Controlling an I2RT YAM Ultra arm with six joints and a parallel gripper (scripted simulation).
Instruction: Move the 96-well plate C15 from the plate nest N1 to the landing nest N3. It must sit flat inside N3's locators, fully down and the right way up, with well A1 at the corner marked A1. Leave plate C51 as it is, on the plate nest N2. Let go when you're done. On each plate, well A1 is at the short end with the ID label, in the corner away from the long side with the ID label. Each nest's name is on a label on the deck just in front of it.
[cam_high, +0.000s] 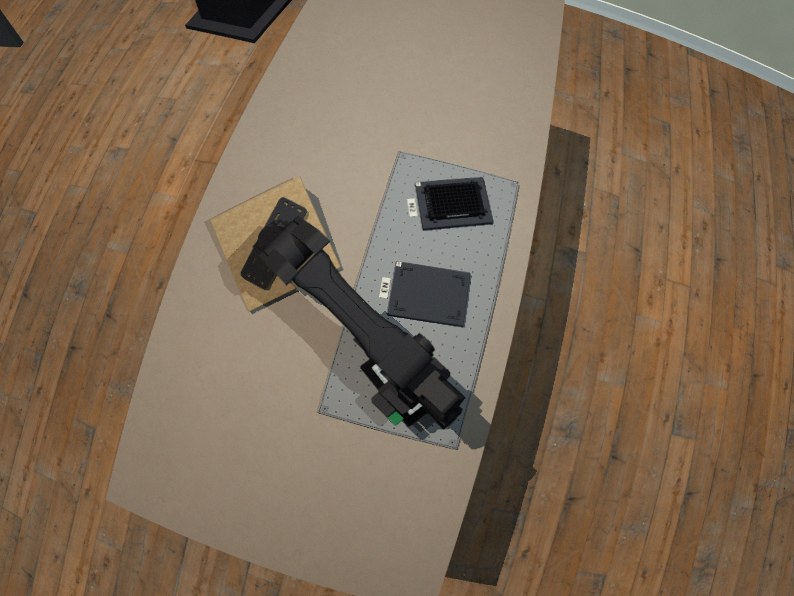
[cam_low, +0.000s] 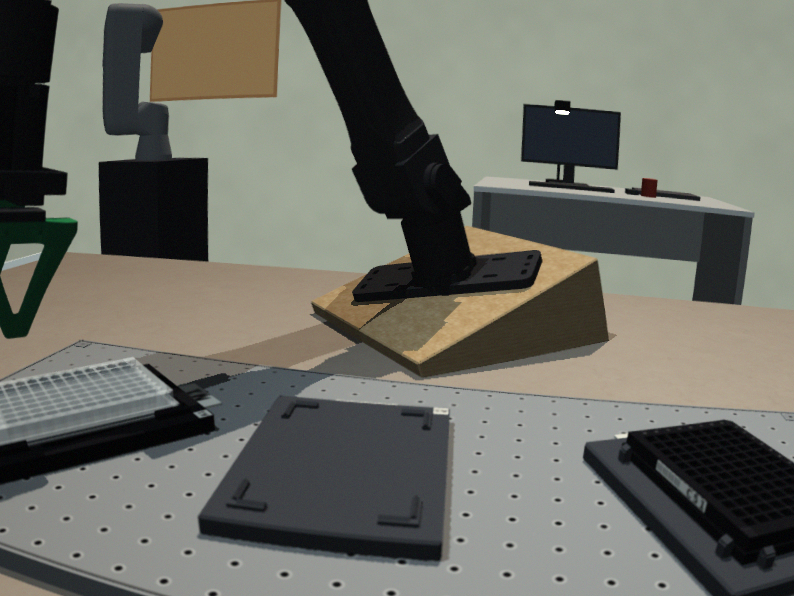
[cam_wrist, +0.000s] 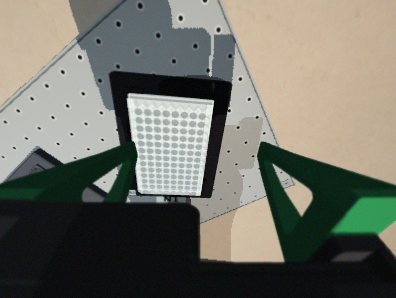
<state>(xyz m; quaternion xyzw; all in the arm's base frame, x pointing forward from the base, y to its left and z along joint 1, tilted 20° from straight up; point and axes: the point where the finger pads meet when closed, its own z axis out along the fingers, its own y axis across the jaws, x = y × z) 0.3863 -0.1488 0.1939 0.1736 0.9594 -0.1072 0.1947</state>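
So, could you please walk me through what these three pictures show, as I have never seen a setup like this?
One black robot arm stands on a tilted wooden wedge. One camera looks straight down, one looks across the table from the side, and one sits on the wrist, looking past the green fingers. On the grey perforated deck lie three nests: N1 with the clear plate C15, the bare landing nest N3, and N2 with the black plate C51. The gripper is wide open above C15 and holds nothing.
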